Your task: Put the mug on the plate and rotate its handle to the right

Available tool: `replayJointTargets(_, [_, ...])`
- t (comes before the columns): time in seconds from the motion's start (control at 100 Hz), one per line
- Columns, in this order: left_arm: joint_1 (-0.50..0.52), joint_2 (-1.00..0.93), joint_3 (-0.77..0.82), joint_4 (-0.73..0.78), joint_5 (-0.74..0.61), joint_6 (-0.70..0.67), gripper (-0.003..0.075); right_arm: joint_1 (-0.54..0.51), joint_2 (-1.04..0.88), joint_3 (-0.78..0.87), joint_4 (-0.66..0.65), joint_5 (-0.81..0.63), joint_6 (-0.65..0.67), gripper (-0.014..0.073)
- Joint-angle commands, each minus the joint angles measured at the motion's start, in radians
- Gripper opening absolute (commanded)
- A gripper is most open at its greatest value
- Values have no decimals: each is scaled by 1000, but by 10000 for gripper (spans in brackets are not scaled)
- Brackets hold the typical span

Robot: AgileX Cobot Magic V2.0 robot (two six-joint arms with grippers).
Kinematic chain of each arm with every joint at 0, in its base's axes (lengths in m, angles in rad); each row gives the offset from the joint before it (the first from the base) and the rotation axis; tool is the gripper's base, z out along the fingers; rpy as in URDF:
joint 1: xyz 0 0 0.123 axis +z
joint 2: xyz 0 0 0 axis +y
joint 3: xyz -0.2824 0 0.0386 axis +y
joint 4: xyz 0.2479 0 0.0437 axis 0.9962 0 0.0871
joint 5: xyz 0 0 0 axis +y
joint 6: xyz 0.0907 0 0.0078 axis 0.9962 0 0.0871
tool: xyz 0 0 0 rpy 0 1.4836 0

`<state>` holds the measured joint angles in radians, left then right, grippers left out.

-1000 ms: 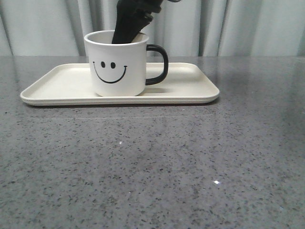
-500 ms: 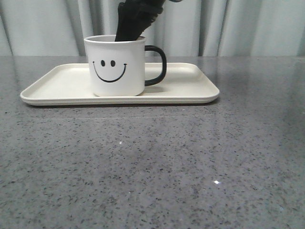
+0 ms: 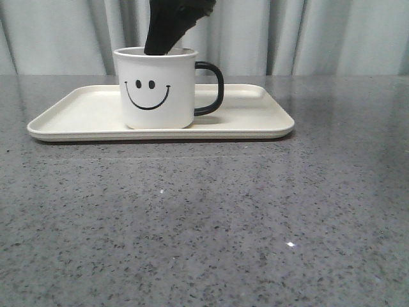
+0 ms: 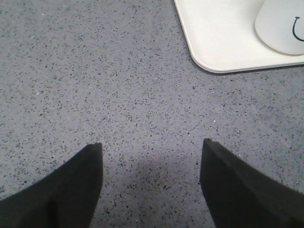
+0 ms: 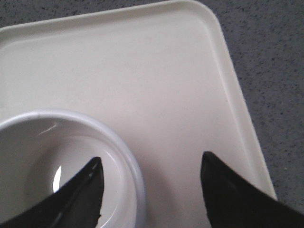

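— Standing upright on the plate [image 3: 255, 115], one white mug [image 3: 155, 89] shows its smiley to the front camera, its black handle [image 3: 214, 88] pointing to the plate's right end. Where is the arm?

— A dark gripper, the right gripper [image 3: 167, 29], comes down from above to the mug's rim, its tip at the opening. From the front its spread can't be judged.

— And the left wrist camera?

— Left gripper [image 4: 151, 183]: two dark fingers [image 4: 71, 190] spread apart over bare speckled bench [image 4: 118, 85], holding nothing. A rounded corner of the plate [image 4: 223, 42] and a slice of the mug [image 4: 282, 26] sit well apart from it.

— The right wrist camera?

— Right gripper [image 5: 149, 192] spread apart, straddling the mug's wall: one finger [image 5: 78, 197] over the mug [image 5: 57, 161] interior, the other over the plate [image 5: 180, 85] outside. Contact with the rim can't be confirmed.

— The count?

— One mug, one plate, two grippers.
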<state>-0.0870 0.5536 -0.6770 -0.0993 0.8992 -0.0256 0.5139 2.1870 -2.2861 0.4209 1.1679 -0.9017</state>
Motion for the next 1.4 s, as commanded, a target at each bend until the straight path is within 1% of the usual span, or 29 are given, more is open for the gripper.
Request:
replayJointTargets(0.0, [3,3,-26,-14,-63,-2,441,1,-110,-31,21,-51,2,463])
replayJointTargets(0.14, [3,3,-26,-14,-63,-2,441,1,-163,-31,20,-10,8,463])
replayJointTargets(0.22, [3,3,-26,-14,-61,-2,441,0,-196,-31,10,16,60,463])
replayJointTargets(0.29, [3,3,-26,-14,-60,-2,441,0,-223,-30,-25,40,105,463])
replayJointTargets(0.37, [3,3,-26,-15,-60,-2,441,-10,-252,-30,-57,37,154,463])
replayJointTargets(0.5, [3,3,-26,-15,-60,-2,441,-52,-301,-27,-61,21,224,463])
replayJointTargets(0.59, [3,3,-26,-15,-58,-2,441,-89,-344,14,-61,-2,256,463])
replayJointTargets(0.73, [3,3,-26,-15,-58,-2,441,-151,-453,153,-61,-67,264,463])
replayJointTargets(0.96, [3,3,-26,-15,-58,-2,441,-248,-686,400,-61,-154,264,463])
replayJointTargets(1.21, [3,3,-26,-15,-58,-2,441,-357,-921,664,-61,-187,264,457])
replayJointTargets(1.28, [3,3,-26,-17,-58,-2,441,-383,-984,765,-61,-232,264,457])
replayJointTargets(1.39, [3,3,-26,-17,-58,-2,441,-421,-1096,936,-61,-343,283,457])
